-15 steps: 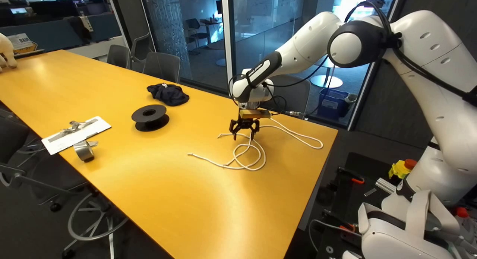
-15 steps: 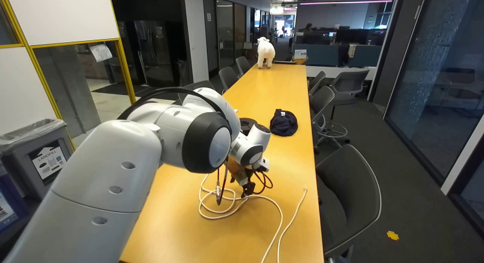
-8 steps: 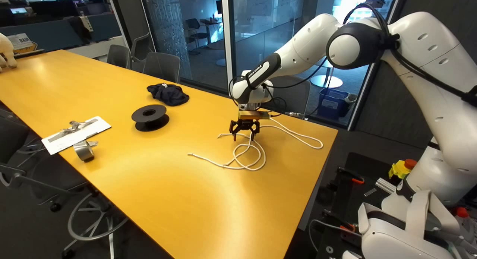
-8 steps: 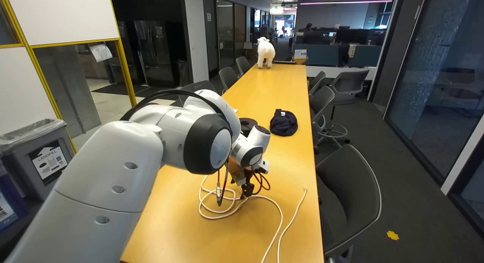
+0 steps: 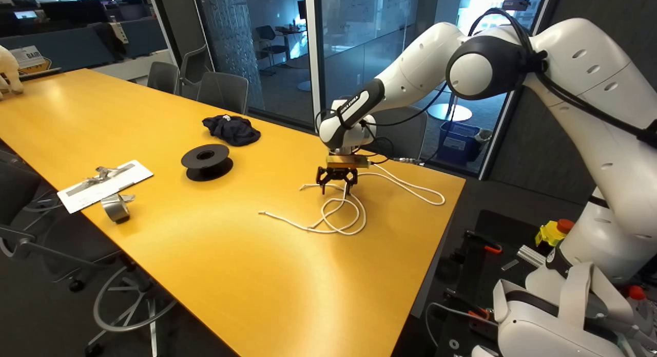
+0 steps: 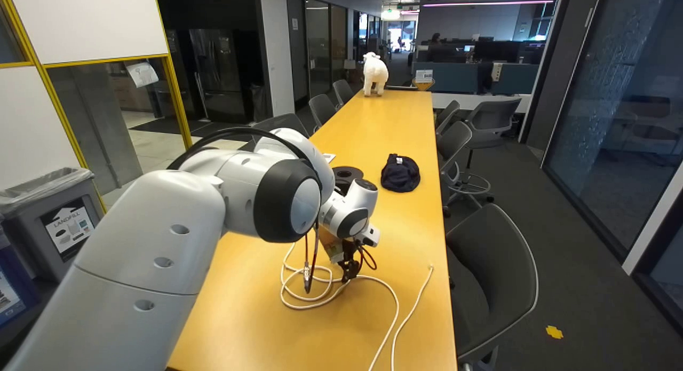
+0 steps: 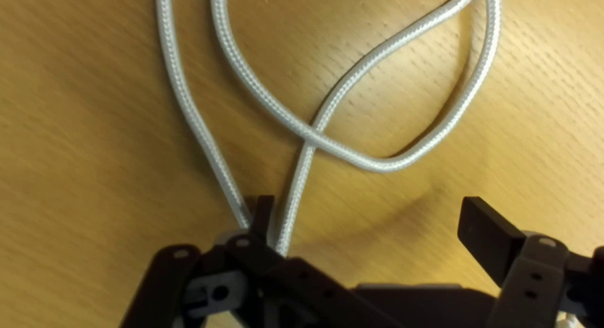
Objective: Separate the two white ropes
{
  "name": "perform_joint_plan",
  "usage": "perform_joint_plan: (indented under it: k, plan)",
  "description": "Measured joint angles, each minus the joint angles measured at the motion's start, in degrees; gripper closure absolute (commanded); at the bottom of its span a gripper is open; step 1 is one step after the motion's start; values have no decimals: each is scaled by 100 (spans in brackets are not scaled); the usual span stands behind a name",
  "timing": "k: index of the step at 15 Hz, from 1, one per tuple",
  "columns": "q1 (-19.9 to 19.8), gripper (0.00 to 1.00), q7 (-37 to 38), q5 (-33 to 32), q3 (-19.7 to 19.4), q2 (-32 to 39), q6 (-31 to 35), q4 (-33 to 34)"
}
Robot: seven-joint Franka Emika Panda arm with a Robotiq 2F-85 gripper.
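The two white ropes (image 5: pixel 365 218) lie on the table in loose loops and cross each other; I cannot tell which strand belongs to which rope. They also show in another exterior view (image 6: pixel 397 301). In the wrist view the rope strands (image 7: pixel 203 134) cross above the gripper. My gripper (image 7: pixel 368 205) is open, low over the table. Its left finger points down between two strands: one inside the jaws beside that finger, one outside it. The gripper hides where these strands run. The right finger stands over bare wood. The gripper shows in both exterior views (image 5: pixel 335 192) (image 6: pixel 349 275).
A black spool (image 5: pixel 218 154) and a dark cap (image 5: pixel 232 130) lie farther along the table (image 5: pixel 287 280). A white clipboard (image 5: pixel 110 185) and a grey tape roll (image 5: pixel 115 208) are near its long edge. Chairs (image 6: pixel 493 285) stand alongside.
The arm's links have sunk a little and the wrist has shifted slightly, with the gripper marginally lower. The ropes look unmoved. The gripper stays open.
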Motion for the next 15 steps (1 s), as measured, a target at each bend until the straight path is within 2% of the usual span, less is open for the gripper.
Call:
perform_joint_plan:
  k: [10,15]
  plan:
    - [587,0,758,-454,-553,47,480,-135]
    - [773,0,977,-655,-652,47,603,-195]
